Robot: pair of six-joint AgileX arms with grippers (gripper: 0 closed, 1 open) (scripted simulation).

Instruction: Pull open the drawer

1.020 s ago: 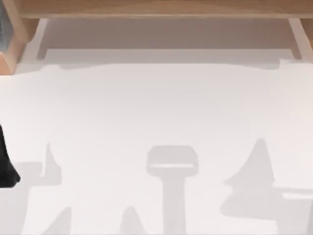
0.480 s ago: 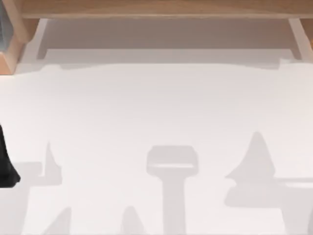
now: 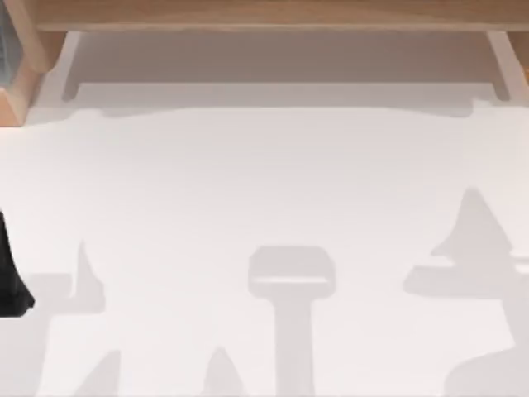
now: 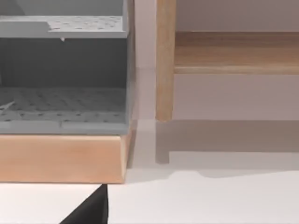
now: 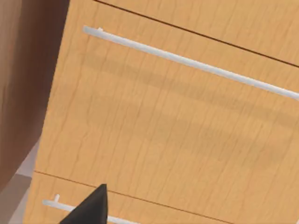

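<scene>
In the right wrist view a wooden drawer front [image 5: 159, 135] faces the camera, with a long silver bar handle [image 5: 196, 65] across it. Thin dark seams part it from the fronts beside it, one of which carries a second silver handle [image 5: 56, 204]. A black tip of my right gripper [image 5: 91, 211] pokes in at the frame's edge, close to that second handle and apart from the long one. My left gripper [image 4: 91, 210] hangs over the white table near a wooden base, and its dark body [image 3: 10, 281] sits at the table's left edge.
A wooden frame [image 3: 264, 16] runs along the far edge of the white table [image 3: 264, 182]. At the far left stands a grey perforated shelf unit [image 4: 63, 102] on a wooden base [image 4: 60, 158], beside a wooden post [image 4: 165, 60]. Arm shadows lie on the near table.
The right arm's shadow on the table has slid to the right and toward the far side. The left arm has stayed put.
</scene>
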